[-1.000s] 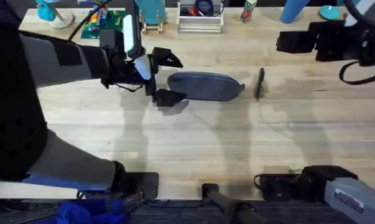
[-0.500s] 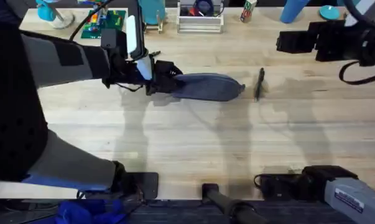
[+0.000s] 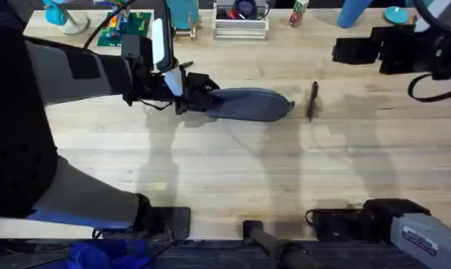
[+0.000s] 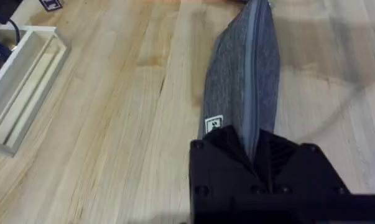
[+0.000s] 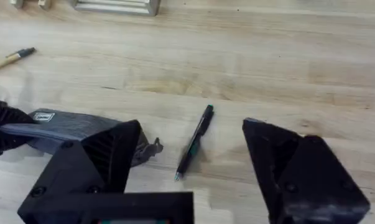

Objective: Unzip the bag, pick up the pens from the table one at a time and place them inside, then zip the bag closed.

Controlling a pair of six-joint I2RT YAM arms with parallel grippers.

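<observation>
Pinching the pouch's end to steady it for unzipping.

Left gripper (image 3: 201, 96) is clamped on the grey-blue pouch (image 3: 249, 103), zipper uppermost on the table (image 3: 232, 172); right gripper (image 5: 190, 162) hangs spread above the dark pen (image 5: 195, 141). Next, I judge, it must catch the zipper pull (image 5: 151, 148).

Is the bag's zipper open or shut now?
Shut, as far as visible: the bag shows a closed zipper line, no gap. The end under the left hand is hidden.

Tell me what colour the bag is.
Grey-blue; the bag shows best in the left wrist view.
</observation>
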